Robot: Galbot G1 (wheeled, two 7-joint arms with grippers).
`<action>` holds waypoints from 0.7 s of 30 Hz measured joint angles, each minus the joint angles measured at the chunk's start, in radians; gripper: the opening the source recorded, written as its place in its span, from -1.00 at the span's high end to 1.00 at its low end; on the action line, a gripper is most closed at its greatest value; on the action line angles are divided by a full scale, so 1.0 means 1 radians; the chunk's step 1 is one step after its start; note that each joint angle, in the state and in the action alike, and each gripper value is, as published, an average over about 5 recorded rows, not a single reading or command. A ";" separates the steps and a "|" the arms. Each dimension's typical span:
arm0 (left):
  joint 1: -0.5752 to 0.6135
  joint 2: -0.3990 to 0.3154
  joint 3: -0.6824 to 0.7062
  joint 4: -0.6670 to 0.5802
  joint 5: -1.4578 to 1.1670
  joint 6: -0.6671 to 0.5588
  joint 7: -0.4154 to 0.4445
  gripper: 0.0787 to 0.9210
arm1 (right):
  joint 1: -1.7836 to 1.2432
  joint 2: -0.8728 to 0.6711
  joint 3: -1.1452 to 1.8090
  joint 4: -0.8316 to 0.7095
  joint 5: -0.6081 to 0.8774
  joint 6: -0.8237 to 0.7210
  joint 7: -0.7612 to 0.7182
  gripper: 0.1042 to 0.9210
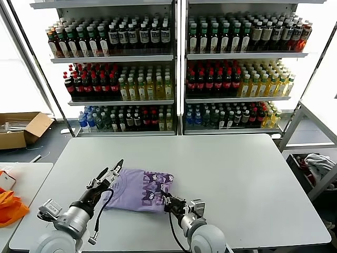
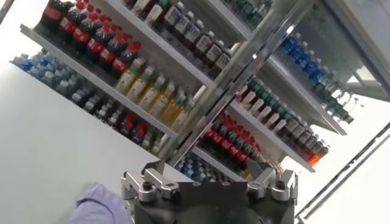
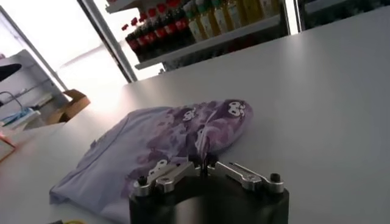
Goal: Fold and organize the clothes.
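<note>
A pale grey surface (image 1: 237, 174) stands before tall shelves of bottled drinks (image 1: 174, 68) — a cardboard box (image 1: 21, 129) lies on the floor to the left, orange fabric (image 1: 10, 206) on a side table. The lavender T-shirt (image 1: 138, 188) lies folded near the front edge. The right claw (image 1: 167, 203) is clamped on its near right edge; the left claw (image 1: 111, 173) hovers with fingers apart over its left side.

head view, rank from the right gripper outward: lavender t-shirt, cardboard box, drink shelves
1. lavender T-shirt: the right gripper is shut on its near edge.
2. drink shelves: behind the table.
3. cardboard box: on the floor, far left.
</note>
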 measured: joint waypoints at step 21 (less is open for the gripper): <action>0.008 -0.037 0.011 -0.001 -0.018 -0.013 0.000 -0.77 | 0.001 -0.268 0.174 0.053 -0.099 -0.009 -0.154 0.09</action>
